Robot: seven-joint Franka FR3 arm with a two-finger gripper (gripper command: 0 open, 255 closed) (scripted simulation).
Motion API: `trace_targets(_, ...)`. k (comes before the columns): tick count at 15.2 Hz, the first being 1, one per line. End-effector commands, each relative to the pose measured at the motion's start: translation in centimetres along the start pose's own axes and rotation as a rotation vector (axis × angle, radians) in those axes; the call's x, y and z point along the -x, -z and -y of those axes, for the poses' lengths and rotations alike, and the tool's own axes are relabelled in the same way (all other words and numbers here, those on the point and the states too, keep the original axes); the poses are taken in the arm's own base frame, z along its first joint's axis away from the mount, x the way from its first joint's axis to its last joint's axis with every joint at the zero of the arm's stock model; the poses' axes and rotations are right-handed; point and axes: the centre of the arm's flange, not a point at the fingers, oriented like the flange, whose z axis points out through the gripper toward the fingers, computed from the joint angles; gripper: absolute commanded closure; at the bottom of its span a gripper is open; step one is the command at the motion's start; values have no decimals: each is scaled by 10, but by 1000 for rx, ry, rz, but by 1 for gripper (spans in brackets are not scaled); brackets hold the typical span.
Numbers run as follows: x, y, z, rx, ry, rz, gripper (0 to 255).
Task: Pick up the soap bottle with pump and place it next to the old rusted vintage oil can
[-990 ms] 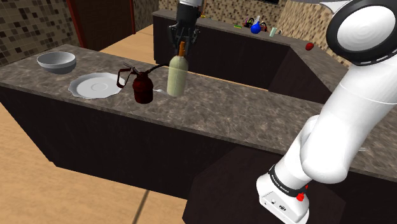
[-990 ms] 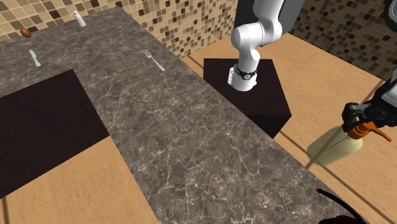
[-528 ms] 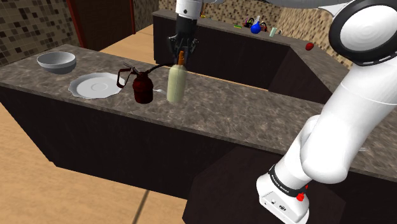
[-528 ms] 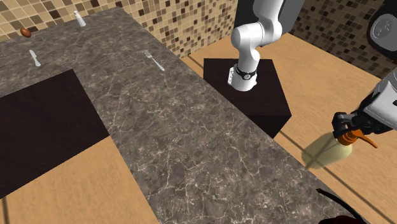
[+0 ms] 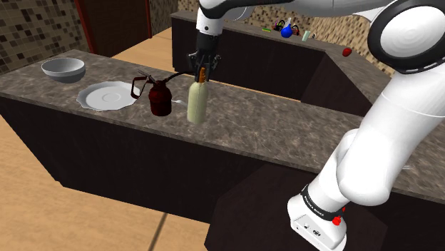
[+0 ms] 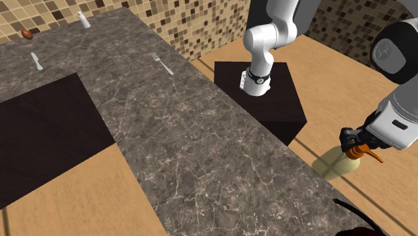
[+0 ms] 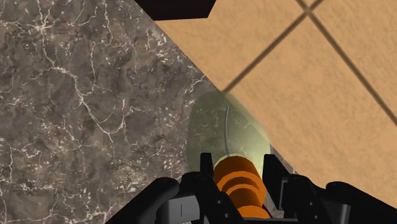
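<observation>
Now my gripper (image 5: pixel 203 69) is closed on the orange pump (image 7: pixel 240 184) of the soap bottle (image 5: pixel 196 104), with one black finger on each side of it. In the shoulder view the pale greenish bottle hangs under my hand, just beside the dark red oil can (image 5: pixel 160 98), at about three o'clock from it, and the two do not touch. I cannot tell if its base rests on the dark veined counter (image 5: pixel 285 132). A white plate (image 5: pixel 107 96) lies at nine o'clock from the can, and a grey bowl (image 5: pixel 63 68) at ten o'clock from the plate.
</observation>
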Motion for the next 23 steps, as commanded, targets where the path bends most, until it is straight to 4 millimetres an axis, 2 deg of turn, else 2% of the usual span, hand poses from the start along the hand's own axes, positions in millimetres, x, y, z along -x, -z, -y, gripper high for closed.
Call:
trace_targets(1,0,-11,-1,0,0,-1,255)
trace_targets(13,-4,-74,-7,0,0,-1,255)
trace_targets(20,-4,-74,-7,0,0,-1,255)
trace_targets(21,-4,-74,-7,0,0,-1,0)
trace_targets(23,-4,-74,-7,0,0,-1,0)
